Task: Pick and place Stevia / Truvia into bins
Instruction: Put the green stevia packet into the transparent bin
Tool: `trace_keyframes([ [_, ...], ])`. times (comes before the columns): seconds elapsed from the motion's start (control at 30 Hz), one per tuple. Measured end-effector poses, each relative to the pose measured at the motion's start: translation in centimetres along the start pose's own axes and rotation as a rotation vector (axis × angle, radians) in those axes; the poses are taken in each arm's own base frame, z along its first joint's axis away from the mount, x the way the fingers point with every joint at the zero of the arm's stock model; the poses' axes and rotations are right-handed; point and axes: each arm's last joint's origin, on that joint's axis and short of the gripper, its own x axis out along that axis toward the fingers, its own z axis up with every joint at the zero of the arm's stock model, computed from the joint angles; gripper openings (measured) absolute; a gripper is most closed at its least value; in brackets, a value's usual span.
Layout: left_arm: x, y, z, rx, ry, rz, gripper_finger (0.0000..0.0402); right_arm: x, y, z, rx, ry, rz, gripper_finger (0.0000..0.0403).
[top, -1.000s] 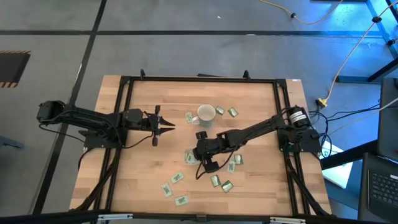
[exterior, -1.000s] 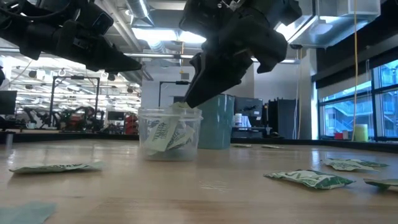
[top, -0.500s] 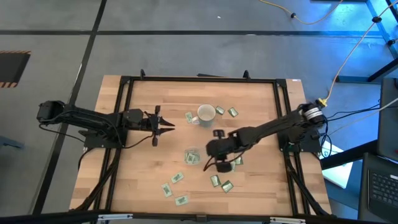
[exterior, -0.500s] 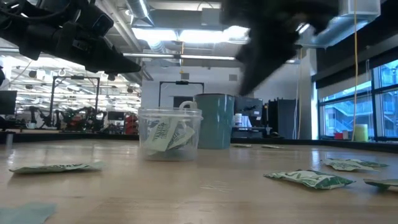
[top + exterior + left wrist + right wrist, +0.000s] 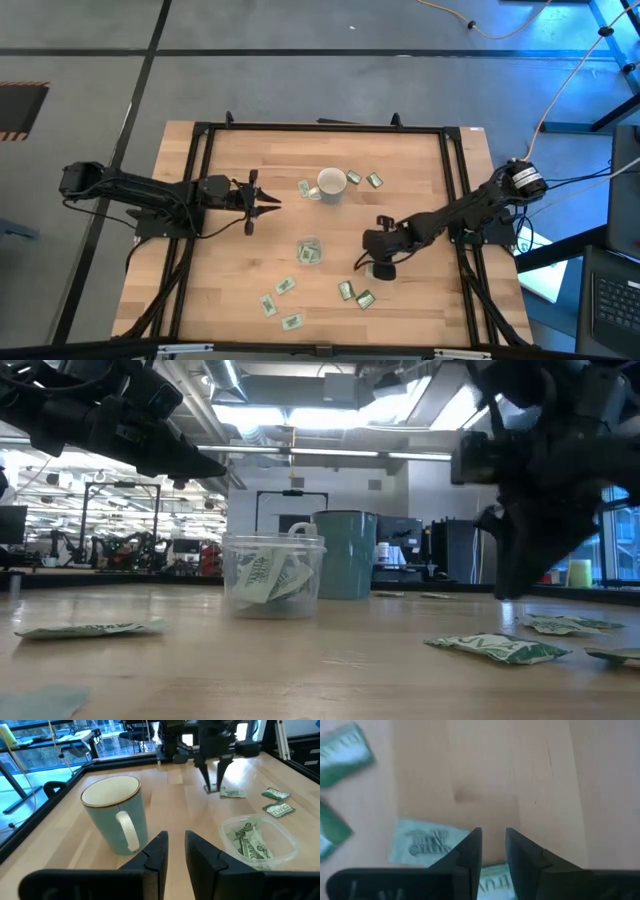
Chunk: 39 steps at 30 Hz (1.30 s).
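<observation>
Bench: a wooden top (image 5: pixel 230 290) inside a dark frame is seen from above, with both arms reaching in from its two sides.
Right hand: it (image 5: pixel 378 268) is held low over the bench, right of the clear cup and above a cluster of sachets; in its own wrist view the two fingers (image 5: pixel 470 852) are seen nearly closed, with only a thin gap and nothing gripped between them.
Sachet under right hand: a green and white sachet (image 5: pixel 422 849) lies flat on the wood just beside the fingertips, partly hidden by them.
Left hand: it (image 5: pixel 262 204) is parked over the left part of the bench, well apart from the sachets; its fingers (image 5: pixel 155 855) are seen close together with a narrow gap, grasping nothing.
Clear cup: it (image 5: pixel 309 251) stands upright near the middle of the bench, and several sachets (image 5: pixel 268 575) are seen inside it, leaning against the wall.
Mug: a pale ceramic mug (image 5: pixel 331 184) with a handle stands beyond the cup, apart from it.
Loose sachets: some (image 5: pixel 375 180) lie just right of the mug, one (image 5: pixel 304 187) just left of it, and others (image 5: pixel 283 286) are scattered on the near side of the cup; more (image 5: pixel 364 298) lie below the right hand.
</observation>
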Motion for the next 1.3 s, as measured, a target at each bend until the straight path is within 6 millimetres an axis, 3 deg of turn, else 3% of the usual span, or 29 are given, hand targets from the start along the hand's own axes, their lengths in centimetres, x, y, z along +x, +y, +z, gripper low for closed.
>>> trace_keyframes([
  [0.5, 0.0, 0.0, 0.0, 0.0, 0.003, 0.002, 0.0059, -0.5, 0.2, -2.1, 0.072, 0.16, -0.073, 0.0089],
  [0.83, 0.0, 0.0, 0.0, 0.0, 0.003, 0.002, 0.0059, -0.5, 0.3, -2.1, 0.069, 0.158, -0.073, 0.0009],
  [1.3, 0.0, 0.0, 0.0, 0.0, 0.003, 0.002, 0.0059, -0.5, 0.3, -2.1, 0.071, 0.155, -0.075, 0.0002],
])
